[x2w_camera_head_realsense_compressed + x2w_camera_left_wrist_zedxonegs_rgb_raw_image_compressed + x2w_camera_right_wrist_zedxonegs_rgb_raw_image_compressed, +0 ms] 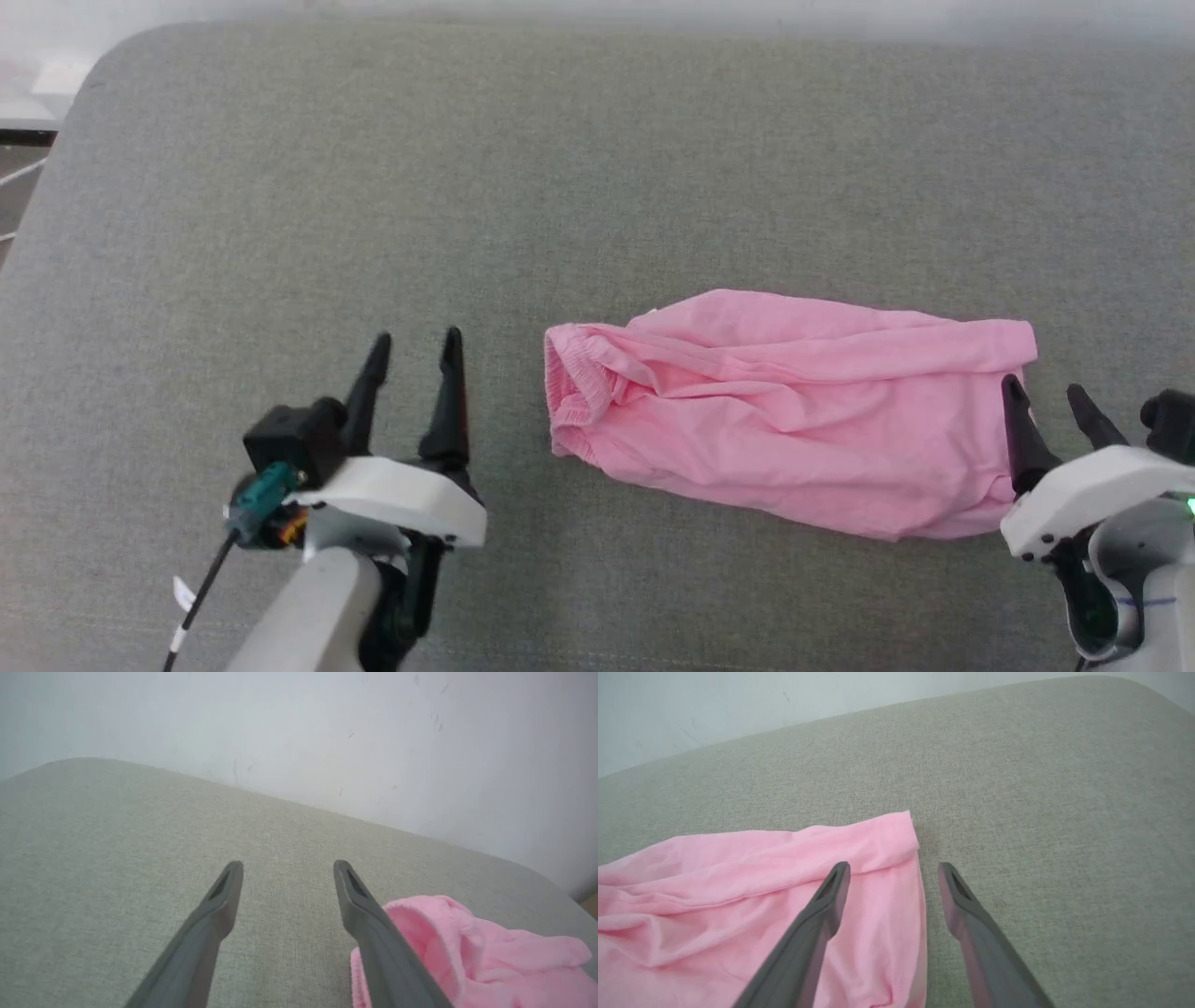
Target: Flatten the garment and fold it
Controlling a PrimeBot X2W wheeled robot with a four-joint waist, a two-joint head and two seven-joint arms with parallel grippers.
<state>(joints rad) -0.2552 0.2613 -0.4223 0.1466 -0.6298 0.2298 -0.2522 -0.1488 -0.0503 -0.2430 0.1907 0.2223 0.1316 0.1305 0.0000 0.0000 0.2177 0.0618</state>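
Observation:
The light-pink shorts (784,411) lie wrinkled and lengthwise on the grey fabric surface, gathered waistband (569,392) to the left, leg hems to the right. My left gripper (415,343) stands open a short way left of the waistband, touching nothing; its wrist view has the waistband (420,919) just beyond its right finger. My right gripper (1041,390) is open at the shorts' right hem. In its wrist view its left finger (817,919) is over the pink cloth (738,896) and the right one (971,914) over bare surface.
The grey cushioned surface (467,187) spreads wide behind and left of the shorts. Its rounded corner (103,65) is at the far left, and a pale wall (327,732) rises behind its far edge.

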